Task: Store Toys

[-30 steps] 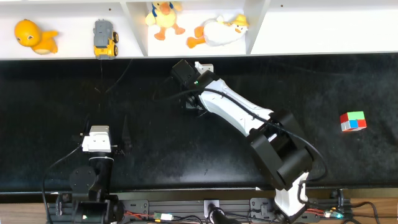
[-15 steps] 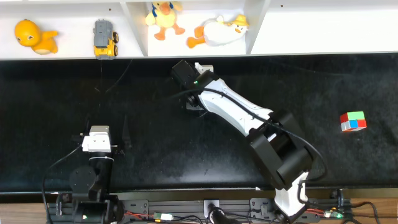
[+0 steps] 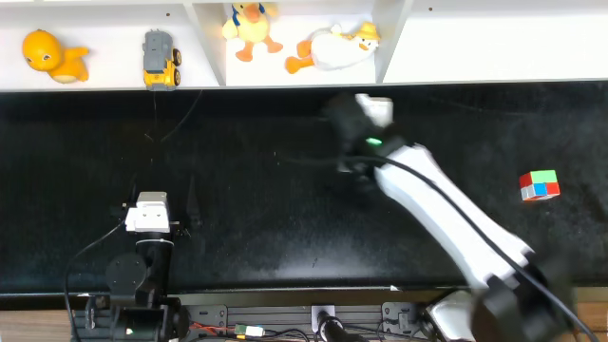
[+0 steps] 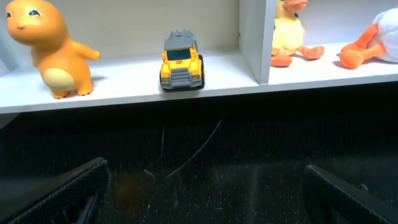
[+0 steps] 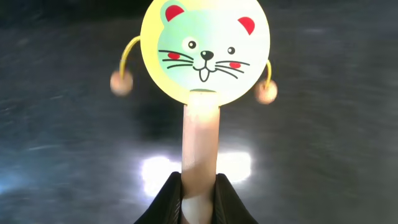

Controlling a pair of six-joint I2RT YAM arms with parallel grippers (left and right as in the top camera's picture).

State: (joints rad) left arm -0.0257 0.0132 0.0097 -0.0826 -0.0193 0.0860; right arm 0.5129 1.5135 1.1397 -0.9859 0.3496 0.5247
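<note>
Wooden-handled yellow cat-face rattle drum point(image 5: 205, 53) stuck straight out of the right pincer point(image 5: 198, 190), clamped on its handle; the white shelf point(image 3: 475, 47) lay close beyond.

Your right gripper point(image 5: 198, 190) is clamped on the pale wooden handle point(image 5: 199, 140) of a cat-face rattle drum point(image 5: 205, 53), its two dark fingers point(image 5: 166, 200) pressed against either side of the stick's near end. The handle runs straight out ahead of the gripper to the round drum head, which is yellow-rimmed with a light green face, red ears, red cheeks and black whiskers turned toward you. One bead point(image 5: 120, 83) hangs on a thin yellow string off one side of the head, and a second bead point(image 5: 268, 92) hangs off the other side. Beneath it all lies the black tabletop point(image 5: 56, 124), with a bright patch of glare point(image 5: 155, 171) just ahead of the fingers, on both sides of the handle.
</note>
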